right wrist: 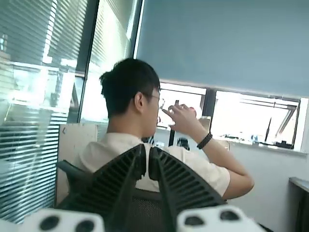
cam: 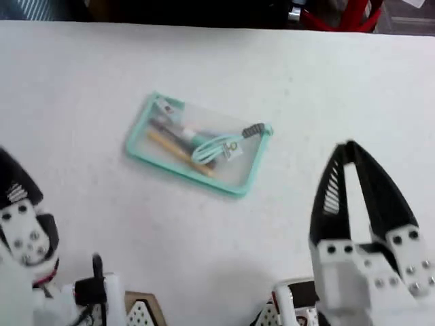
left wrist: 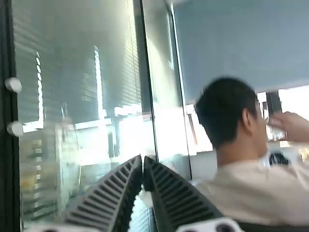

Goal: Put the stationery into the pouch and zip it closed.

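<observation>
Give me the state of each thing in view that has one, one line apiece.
pouch: lying flat on the table, looks zipped closed.
stationery: inside the pouch.
zipper pull: at one end corner of the pouch.
left gripper: jaws shut, empty.
right gripper: jaws shut, empty.

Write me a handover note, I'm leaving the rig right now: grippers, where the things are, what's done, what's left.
Left gripper: shut, empty, pointing up and away from the table.
Right gripper: shut, empty, pointing likewise.
Pouch: flat at the middle of the table, touched by neither arm, stationery inside it.
Done: stationery is in; the zip pull sits at one end corner, so it looks zipped, though I cannot confirm that.
Left: check the zip, probably nothing else.
</observation>
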Robot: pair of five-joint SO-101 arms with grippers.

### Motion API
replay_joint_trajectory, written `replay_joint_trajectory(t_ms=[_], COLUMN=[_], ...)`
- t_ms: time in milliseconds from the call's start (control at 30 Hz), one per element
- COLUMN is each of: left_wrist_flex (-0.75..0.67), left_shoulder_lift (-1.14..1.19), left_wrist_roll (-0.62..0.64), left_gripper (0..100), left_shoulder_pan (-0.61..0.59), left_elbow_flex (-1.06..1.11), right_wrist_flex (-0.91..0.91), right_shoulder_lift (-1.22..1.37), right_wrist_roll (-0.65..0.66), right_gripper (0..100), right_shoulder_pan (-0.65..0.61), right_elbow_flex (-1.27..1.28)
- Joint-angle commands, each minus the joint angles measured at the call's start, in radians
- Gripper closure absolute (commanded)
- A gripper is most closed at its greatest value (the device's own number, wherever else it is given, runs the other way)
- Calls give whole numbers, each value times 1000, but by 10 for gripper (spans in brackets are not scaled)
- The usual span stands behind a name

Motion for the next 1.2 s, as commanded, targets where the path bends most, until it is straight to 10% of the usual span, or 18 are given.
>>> replay_joint_trajectory(t_ms=[0,500,833,1167], left_wrist_flex=[-199,292,717,569], left_shoulder_lift=[-182,-176,-176,-176], left_wrist_roll=[14,15,137,40], left_gripper=[973,973,973,972], left_shoulder_pan=[45,248,286,286], left_elbow_flex=[150,-201,-509,-103], right_wrist_flex=[-22,257,593,483], right_shoulder_lift=[-54,-189,-189,-186], right_wrist_roll=[3,-6,-8,-91], right_gripper=[981,981,981,981], right_shoulder_pan=[5,21,487,297], right_elbow_flex=[-26,-325,-664,-338])
